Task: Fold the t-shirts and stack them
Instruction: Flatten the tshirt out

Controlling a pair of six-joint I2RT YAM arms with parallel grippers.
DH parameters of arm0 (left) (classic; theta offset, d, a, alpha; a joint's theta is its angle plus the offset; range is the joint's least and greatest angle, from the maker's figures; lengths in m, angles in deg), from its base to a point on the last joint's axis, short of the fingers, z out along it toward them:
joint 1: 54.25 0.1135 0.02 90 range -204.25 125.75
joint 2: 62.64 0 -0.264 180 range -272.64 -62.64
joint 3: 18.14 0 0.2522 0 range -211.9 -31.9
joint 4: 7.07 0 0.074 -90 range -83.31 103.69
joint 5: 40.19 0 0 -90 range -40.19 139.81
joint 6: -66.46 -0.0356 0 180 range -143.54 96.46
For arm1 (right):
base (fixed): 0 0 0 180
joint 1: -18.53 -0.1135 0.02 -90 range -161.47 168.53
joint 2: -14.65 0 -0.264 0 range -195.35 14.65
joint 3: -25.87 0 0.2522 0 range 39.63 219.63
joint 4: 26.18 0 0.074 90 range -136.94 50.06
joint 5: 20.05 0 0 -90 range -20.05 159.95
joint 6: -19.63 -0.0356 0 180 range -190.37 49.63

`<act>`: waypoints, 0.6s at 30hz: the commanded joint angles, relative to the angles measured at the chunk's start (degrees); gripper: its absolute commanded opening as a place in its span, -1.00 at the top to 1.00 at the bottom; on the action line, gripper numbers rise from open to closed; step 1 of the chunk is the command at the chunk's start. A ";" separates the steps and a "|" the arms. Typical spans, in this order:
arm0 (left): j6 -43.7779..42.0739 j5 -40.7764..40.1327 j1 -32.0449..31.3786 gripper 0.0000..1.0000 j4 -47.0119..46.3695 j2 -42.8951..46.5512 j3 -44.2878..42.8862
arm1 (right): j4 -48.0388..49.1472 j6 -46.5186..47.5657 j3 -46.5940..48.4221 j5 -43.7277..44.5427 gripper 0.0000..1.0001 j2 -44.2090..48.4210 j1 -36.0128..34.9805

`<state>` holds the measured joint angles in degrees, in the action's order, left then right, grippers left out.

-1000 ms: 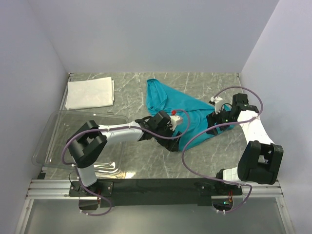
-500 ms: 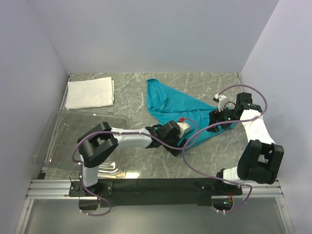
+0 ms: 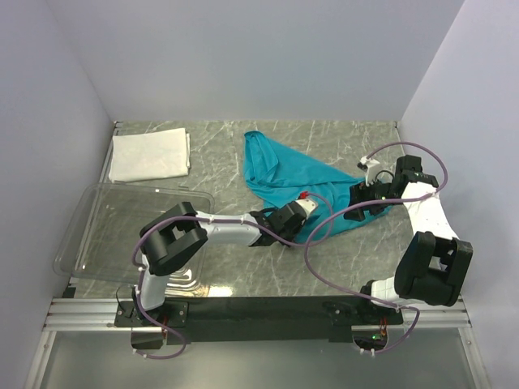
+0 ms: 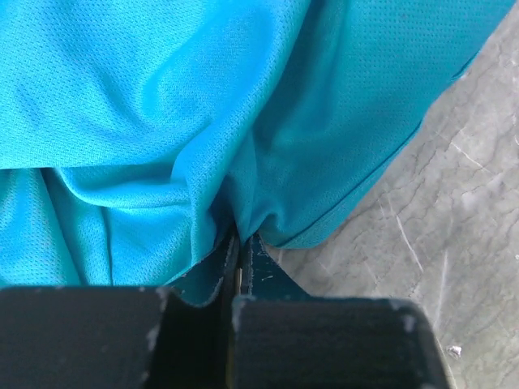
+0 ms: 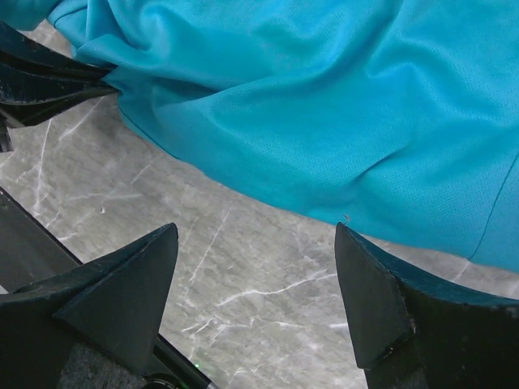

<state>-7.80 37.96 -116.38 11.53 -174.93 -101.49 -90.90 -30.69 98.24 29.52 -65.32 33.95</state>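
The teal-blue t-shirt (image 3: pixel 284 166) lies crumpled on the marble table, right of centre. My left gripper (image 3: pixel 303 212) reaches across to its near edge and is shut on a fold of the cloth. In the left wrist view the gripper (image 4: pixel 241 245) has its jaws pressed together, pinching the teal t-shirt (image 4: pixel 162 121) at its hem. My right gripper (image 3: pixel 362 197) is at the shirt's right corner. It stands open (image 5: pixel 255 229) above bare marble, just short of the teal t-shirt's (image 5: pixel 324 97) edge. The white t-shirt (image 3: pixel 150 156) is a folded rectangle at the back left.
A clear plastic bin (image 3: pixel 89 235) sits at the front left beside the left arm. Purple cables loop from both arms over the table's near half. Walls close in the table on three sides.
My left gripper has come down onto the shirt's near edge and closed on the cloth. The right gripper has hardly moved and stays open.
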 commanded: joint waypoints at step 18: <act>4.46 10.89 3.42 0.99 -0.18 17.10 7.35 | 6.48 14.11 -4.12 13.96 -0.63 -5.90 -3.54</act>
<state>-4.78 45.41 -113.43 11.73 -158.74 -95.48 -88.37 -19.80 94.70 40.26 -70.50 32.58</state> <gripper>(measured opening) 0.023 0.819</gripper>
